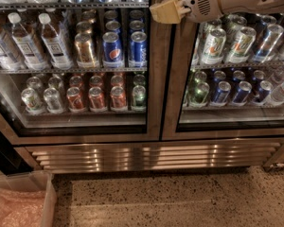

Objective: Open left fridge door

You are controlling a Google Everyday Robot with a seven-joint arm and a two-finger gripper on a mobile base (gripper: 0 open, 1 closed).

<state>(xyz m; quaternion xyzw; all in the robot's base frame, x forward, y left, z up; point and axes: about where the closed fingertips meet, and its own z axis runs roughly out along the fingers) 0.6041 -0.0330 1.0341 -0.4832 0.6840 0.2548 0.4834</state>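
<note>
Left fridge door (pixel 153 93): fills the left of view, closed, flush with twin right door (pixel 236 122). Gripper (pixel 166 11): top centre, at the seam between the doors; contact and grasp state cannot be told. Opening not yet begun; whole swing remains.

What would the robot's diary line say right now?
steel-framed glass left fridge door: shut | tan two-finger gripper: by its upper right frame edge | contact: cannot tell
</note>
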